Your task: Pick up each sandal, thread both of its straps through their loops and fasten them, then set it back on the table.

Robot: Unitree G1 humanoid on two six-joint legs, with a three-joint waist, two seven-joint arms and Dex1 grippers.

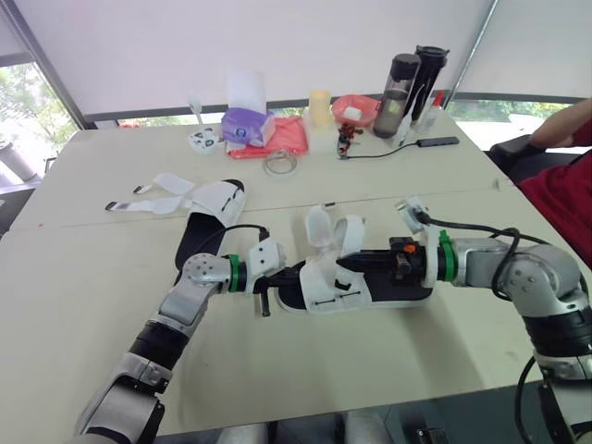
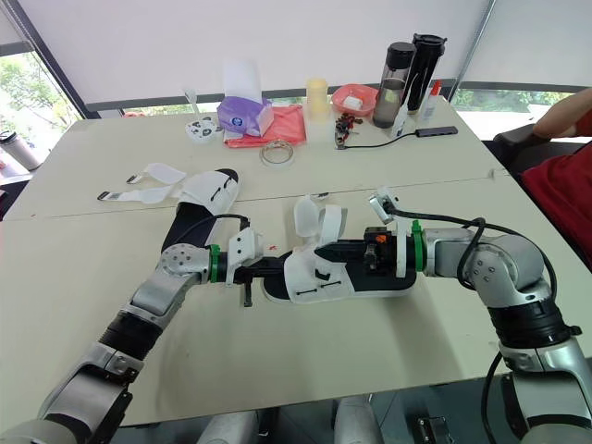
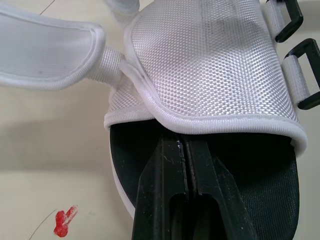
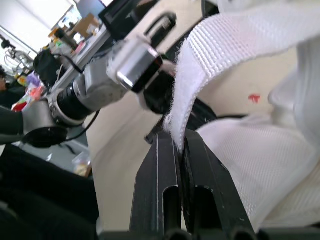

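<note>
A sandal [image 1: 338,287] with a white mesh upper and black sole lies at the table's middle. My left gripper [image 1: 292,276] is shut on nothing, over its black sole [image 3: 250,170], just under the mesh upper [image 3: 210,65]. My right gripper [image 1: 345,265] comes in from the right and is shut on one white strap [image 4: 197,70], holding it raised over the upper. Two black loops [image 3: 306,75] sit on the upper's near side. A second strap [image 3: 45,50] hangs loose. The other sandal [image 1: 211,215] lies further back on the left, its straps [image 1: 157,199] spread open.
Along the far edge stand a purple tissue pack [image 1: 246,127], red cloth [image 1: 282,139], tape roll [image 1: 279,164], yellow cup [image 1: 319,107], red bowl [image 1: 354,109] and two dark bottles [image 1: 400,85]. A black cable [image 1: 388,151] runs there. A person in red [image 1: 564,190] sits at the right.
</note>
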